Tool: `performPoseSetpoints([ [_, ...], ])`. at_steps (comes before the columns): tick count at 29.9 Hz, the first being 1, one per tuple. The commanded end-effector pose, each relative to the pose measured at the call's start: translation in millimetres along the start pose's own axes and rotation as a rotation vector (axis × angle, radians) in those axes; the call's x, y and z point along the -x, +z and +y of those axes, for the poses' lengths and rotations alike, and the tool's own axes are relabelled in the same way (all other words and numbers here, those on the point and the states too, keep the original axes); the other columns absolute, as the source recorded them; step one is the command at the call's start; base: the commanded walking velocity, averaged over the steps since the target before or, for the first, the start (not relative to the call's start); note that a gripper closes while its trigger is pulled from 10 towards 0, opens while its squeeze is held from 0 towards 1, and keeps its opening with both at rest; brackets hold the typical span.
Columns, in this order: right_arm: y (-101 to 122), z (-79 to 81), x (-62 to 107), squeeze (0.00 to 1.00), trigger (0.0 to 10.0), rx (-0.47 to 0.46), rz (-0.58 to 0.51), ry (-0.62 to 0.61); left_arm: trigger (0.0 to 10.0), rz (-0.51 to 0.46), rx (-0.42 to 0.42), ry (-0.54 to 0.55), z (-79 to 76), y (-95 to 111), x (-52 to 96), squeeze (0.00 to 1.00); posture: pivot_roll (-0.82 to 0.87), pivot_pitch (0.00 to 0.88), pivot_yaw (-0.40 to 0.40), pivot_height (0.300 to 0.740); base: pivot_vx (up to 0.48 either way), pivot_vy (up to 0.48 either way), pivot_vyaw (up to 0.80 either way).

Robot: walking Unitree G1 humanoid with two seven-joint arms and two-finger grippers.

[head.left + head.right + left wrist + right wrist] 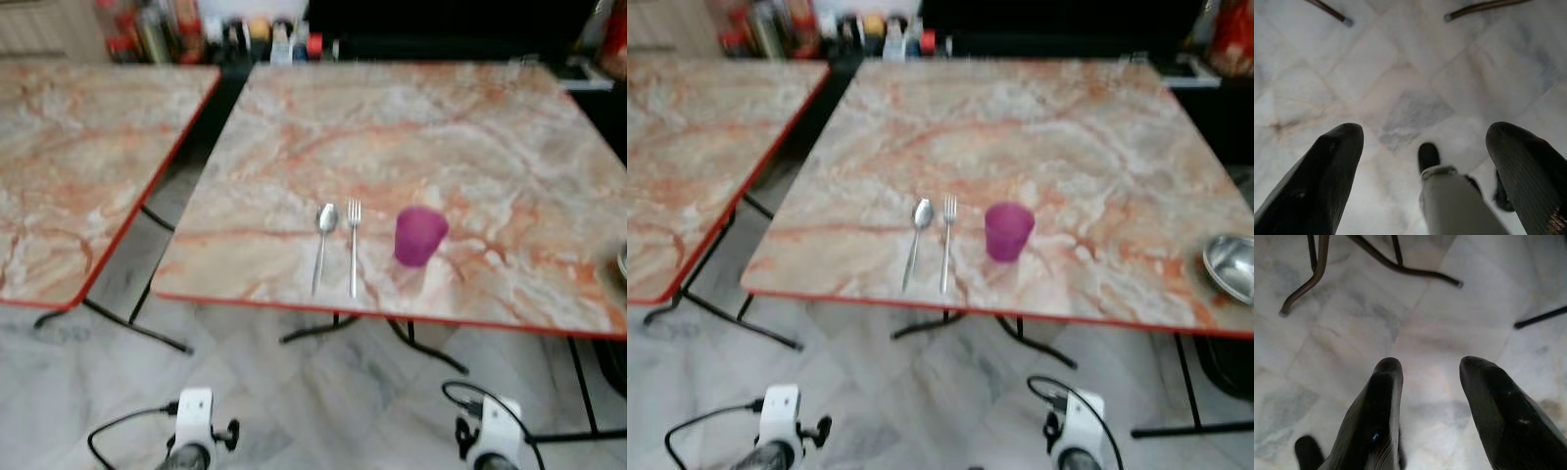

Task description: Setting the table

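Right now your bowl [1232, 266] sits at the table's [1097, 117] right edge, nearer the right hand [1427, 382]; both hands hang open and empty.

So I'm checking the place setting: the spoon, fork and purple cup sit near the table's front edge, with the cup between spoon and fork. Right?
Not quite. The purple cup stands to the right of the fork, not between it and the spoon; the two lie side by side. The left eye view shows it. They do sit near the table's front edge.
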State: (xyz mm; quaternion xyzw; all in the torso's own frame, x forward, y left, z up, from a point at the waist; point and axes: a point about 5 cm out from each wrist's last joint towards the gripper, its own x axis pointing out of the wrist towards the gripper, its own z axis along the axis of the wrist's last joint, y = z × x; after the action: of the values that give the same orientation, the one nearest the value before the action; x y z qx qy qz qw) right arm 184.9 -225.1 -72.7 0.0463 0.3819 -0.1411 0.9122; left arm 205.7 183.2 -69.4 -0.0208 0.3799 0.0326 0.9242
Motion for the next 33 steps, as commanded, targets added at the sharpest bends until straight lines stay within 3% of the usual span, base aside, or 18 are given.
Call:
performPoseSetpoints([
  [1,-8.7,-5.8,2.6,0.00,10.0,-0.002,0.030,-0.021,10.0,0.033,0.011,0.008,1.8,-7.6,1.7,0.00,-0.08,0.148,0.041,0.740,0.000,0.000,0.00],
  [15,-11.3,-3.2,3.1,0.00,10.0,0.016,0.042,0.001,10.0,0.047,-0.006,0.022,6.5,-11.6,3.3,0.00,-0.08,0.160,0.034,0.740,0.000,0.000,0.00],
  [33,-12.3,-15.0,4.2,0.00,10.0,0.023,0.048,-0.017,10.0,0.055,0.006,0.000,-6.6,-16.8,4.0,0.00,-0.12,0.123,-0.001,0.740,0.000,0.000,0.00],
])
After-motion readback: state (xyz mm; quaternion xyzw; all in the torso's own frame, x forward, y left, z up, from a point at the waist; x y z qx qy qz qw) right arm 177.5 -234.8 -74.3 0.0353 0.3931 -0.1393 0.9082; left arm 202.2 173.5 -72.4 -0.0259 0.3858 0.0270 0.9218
